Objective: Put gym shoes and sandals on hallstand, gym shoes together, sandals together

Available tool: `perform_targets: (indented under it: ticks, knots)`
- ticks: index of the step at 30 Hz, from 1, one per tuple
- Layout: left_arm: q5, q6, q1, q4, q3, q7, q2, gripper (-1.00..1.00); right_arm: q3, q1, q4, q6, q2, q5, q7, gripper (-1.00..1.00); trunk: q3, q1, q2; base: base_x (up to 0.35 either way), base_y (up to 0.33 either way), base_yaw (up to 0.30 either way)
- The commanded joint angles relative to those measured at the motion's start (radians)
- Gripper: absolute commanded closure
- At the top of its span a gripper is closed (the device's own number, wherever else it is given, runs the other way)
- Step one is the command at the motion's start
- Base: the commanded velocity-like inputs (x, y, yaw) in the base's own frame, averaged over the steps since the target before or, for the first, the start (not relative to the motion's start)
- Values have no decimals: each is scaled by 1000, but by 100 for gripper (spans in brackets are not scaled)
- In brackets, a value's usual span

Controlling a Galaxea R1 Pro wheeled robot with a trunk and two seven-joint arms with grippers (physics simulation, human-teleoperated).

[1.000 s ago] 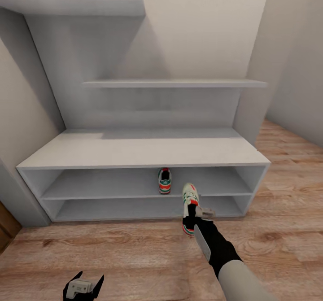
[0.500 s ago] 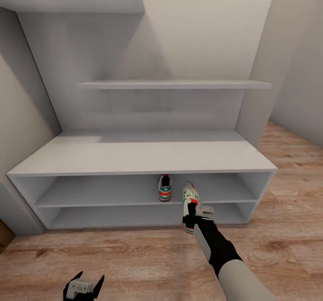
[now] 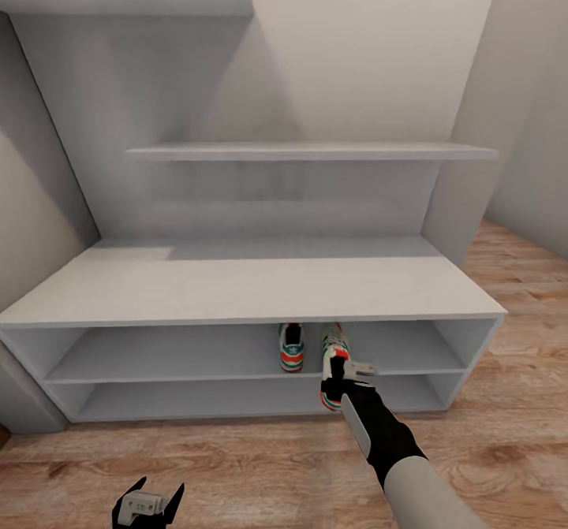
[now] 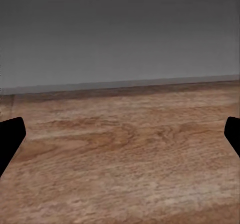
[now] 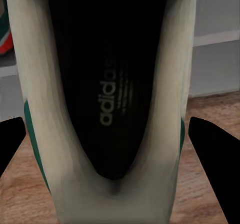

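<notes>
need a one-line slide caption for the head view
Right tool holds one gym shoe at the rack's upper slot, beside the shoe already shelved; left tool open, low over the floor.

The shoe rack (image 3: 237, 284) is pale grey-white. Both sneakers, one shelved (image 3: 291, 348) and one held (image 3: 334, 353), are white with green stripes and red-orange accents. The floor (image 3: 237, 466) is light brown, wood-grained.

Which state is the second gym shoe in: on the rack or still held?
Still held. The right gripper grips the second gym shoe in front of the hallstand, toe toward the upper slot, beside the shelved gym shoe.
</notes>
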Motion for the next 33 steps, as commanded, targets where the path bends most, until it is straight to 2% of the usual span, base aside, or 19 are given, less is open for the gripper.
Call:
perform_targets:
  ticks: [1,21,33]
  knots:
    - [10,1,-1,1,2,-10,0,-100,3,0,-1,3,0,-10,-8,100,-1,0,0,152,1,0]
    - [11,1,-1,1,3,-6,0,-100,1,0,-2,3,-2,-10,-8,100,-1,0,0,171,8,0]
    - [14,1,-1,1,3,-6,1,-100,0,0,-2,3,-3,-9,-9,100,-1,0,0,86,14,0]
